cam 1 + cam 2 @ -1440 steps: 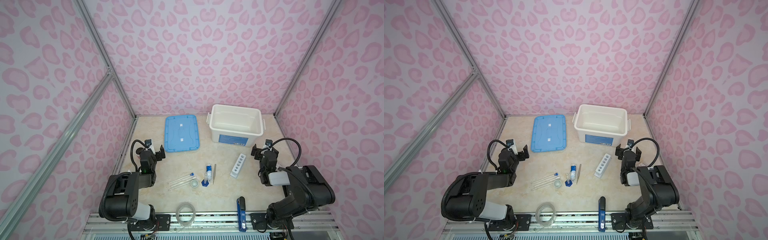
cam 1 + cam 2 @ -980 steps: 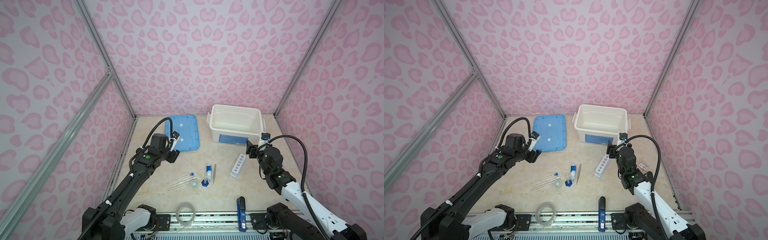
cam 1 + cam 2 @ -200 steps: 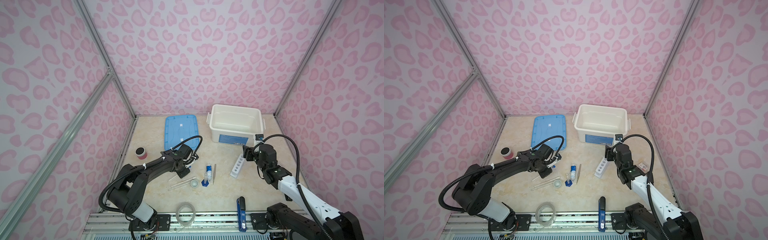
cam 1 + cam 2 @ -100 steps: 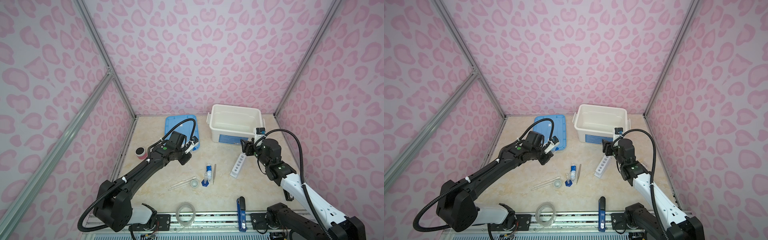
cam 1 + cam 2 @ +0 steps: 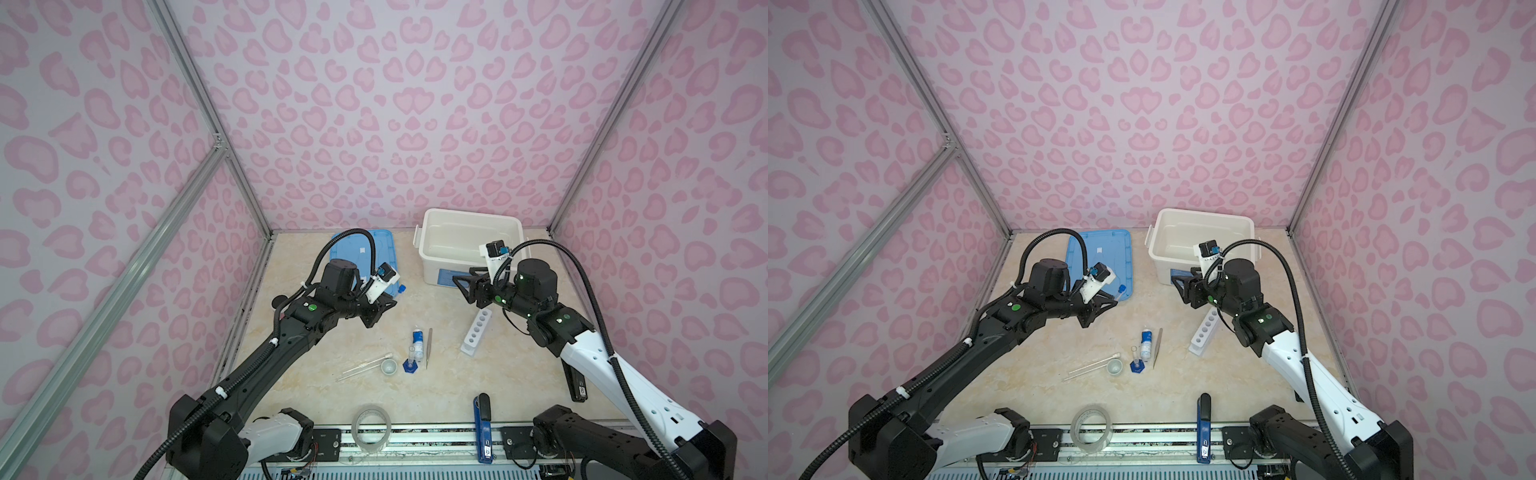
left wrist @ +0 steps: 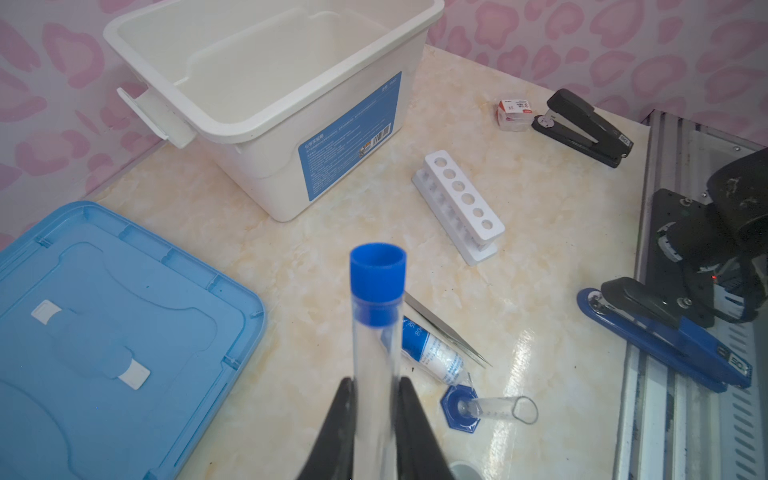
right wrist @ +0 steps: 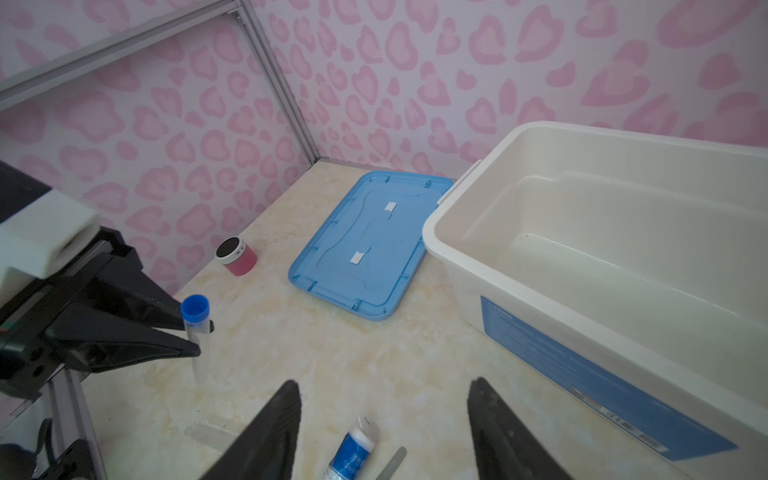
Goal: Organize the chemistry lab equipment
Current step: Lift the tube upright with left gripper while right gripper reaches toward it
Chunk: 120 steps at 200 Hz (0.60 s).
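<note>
Marble tabletop (image 5: pixel 440 395): left tool (image 6: pixel 374 388) clamps blue-capped test tube (image 6: pixel 376 332) aloft; right tool (image 7: pixel 385 382) agape, empty, near rack (image 5: pixel 477 332).

Location type: enclosed robot test cell. Pink heart-print panels (image 5: pixel 395 104) on aluminium frame struts (image 5: pixel 218 143) wall in a marble-pattern tabletop (image 5: pixel 415 403). A white storage bin (image 5: pixel 457 232) stands at the back. Just in front of the bin sits a white test-tube rack (image 5: pixel 476 332); well in front, a metal mounting rail (image 5: pixel 432 440) carries two robot arms (image 5: pixel 266 365).
</note>
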Each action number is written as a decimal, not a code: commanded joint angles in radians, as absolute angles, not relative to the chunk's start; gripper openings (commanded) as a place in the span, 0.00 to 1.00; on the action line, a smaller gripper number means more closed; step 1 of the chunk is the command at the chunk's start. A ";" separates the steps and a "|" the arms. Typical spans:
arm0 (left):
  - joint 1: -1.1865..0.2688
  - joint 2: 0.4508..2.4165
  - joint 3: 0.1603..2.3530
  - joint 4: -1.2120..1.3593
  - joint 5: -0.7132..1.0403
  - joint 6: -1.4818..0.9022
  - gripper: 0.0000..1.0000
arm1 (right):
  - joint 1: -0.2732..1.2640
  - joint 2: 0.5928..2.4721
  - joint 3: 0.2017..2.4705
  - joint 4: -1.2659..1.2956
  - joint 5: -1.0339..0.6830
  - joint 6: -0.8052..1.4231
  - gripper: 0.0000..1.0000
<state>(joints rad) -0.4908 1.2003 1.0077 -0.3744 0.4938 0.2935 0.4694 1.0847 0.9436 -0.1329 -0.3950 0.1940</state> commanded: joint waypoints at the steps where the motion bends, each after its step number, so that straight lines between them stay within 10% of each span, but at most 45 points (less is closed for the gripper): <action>1: -0.489 1.177 0.997 -0.309 0.576 0.267 0.14 | 0.528 1.107 0.976 -0.176 -0.439 0.159 0.60; 120: -0.489 1.134 0.983 -0.287 0.660 0.244 0.14 | 0.699 1.269 1.049 -0.020 -0.578 0.208 0.44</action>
<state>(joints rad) -0.4908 1.1481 0.9840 -0.3191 0.6270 0.2546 0.6941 1.2484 1.0508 -0.0994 -0.5266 0.1802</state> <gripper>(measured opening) 0.181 0.458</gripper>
